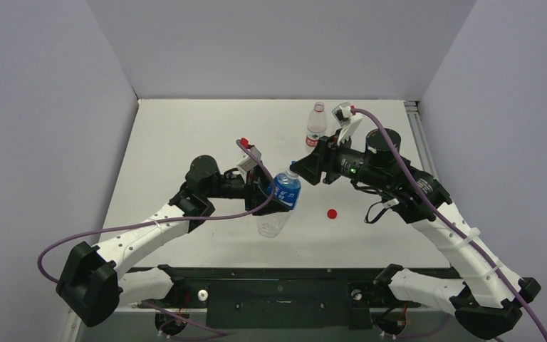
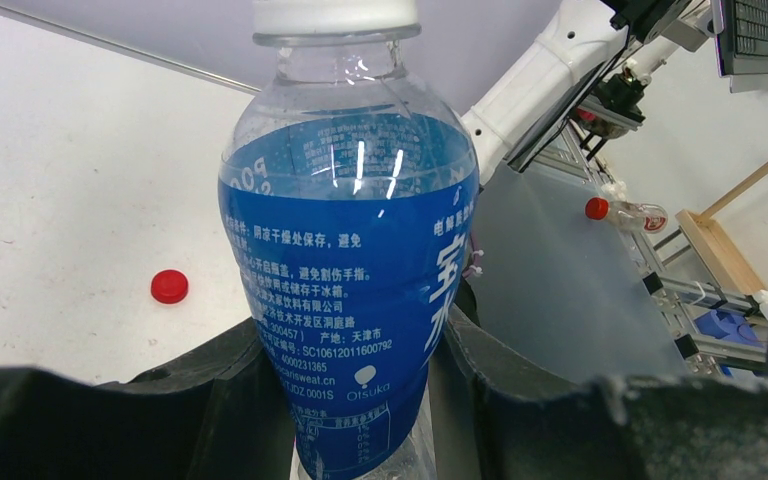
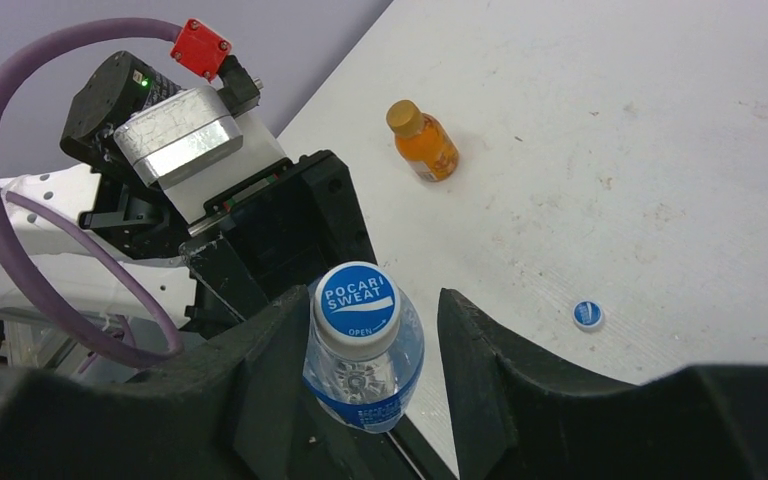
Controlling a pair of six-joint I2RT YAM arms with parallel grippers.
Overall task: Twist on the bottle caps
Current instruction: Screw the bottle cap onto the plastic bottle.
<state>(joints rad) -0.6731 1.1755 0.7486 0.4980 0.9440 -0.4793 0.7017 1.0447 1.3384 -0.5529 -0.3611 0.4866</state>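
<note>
Left gripper (image 1: 281, 200) clamps the blue bottle (image 2: 350, 250); right gripper (image 3: 375, 310) straddles its seated cap (image 3: 357, 298), jaws narrow yet apparently not touching, so off-centre closing could tilt and cross-thread it.

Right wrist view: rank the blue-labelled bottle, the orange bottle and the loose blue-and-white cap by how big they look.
1. blue-labelled bottle, though it is nearest the camera and seen from above, so its lead is unsure
2. orange bottle
3. loose blue-and-white cap, clearly smallest
</note>
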